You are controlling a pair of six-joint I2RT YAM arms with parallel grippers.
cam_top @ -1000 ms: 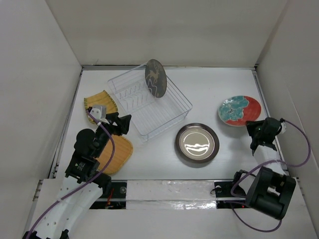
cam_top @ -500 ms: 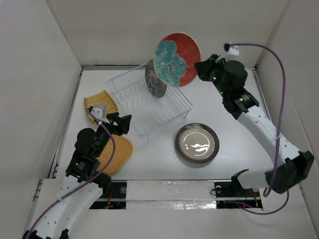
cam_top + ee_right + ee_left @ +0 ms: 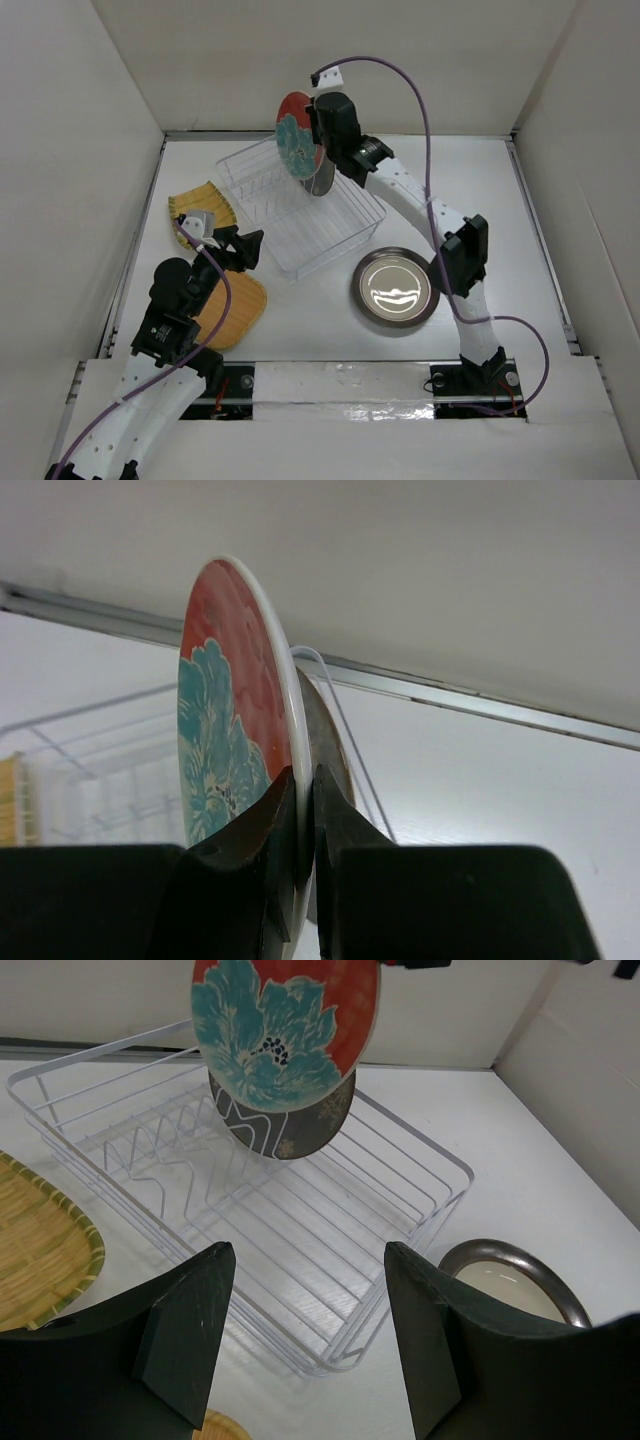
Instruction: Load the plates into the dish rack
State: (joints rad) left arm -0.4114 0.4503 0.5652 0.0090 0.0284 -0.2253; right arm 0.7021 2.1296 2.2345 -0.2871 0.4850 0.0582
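Observation:
My right gripper (image 3: 318, 132) (image 3: 303, 776) is shut on the rim of the red plate with teal flowers (image 3: 293, 138) (image 3: 285, 1030) (image 3: 225, 720). It holds the plate on edge above the back of the clear dish rack (image 3: 335, 228) (image 3: 425, 1145). Just behind it, the dark plate (image 3: 322, 184) (image 3: 312, 1128) stands upright in the rack's prongs. The silver plate (image 3: 396, 287) (image 3: 505, 1272) lies flat right of the rack. The fan-shaped yellow plate (image 3: 205, 203) (image 3: 40, 1250) and the round yellow one (image 3: 238, 310) lie to the left. My left gripper (image 3: 245, 246) (image 3: 310, 1252) hangs open at the rack's near-left corner, holding nothing.
White walls close in the table on three sides. The right arm reaches across over the silver plate and the rack's right side, its purple cable looping above. The left arm's wrist hangs over the edge of the round yellow plate.
The right arm lifted the red plate off the table at the right and swung it left, turning it on edge over the rack. The left arm stayed still.

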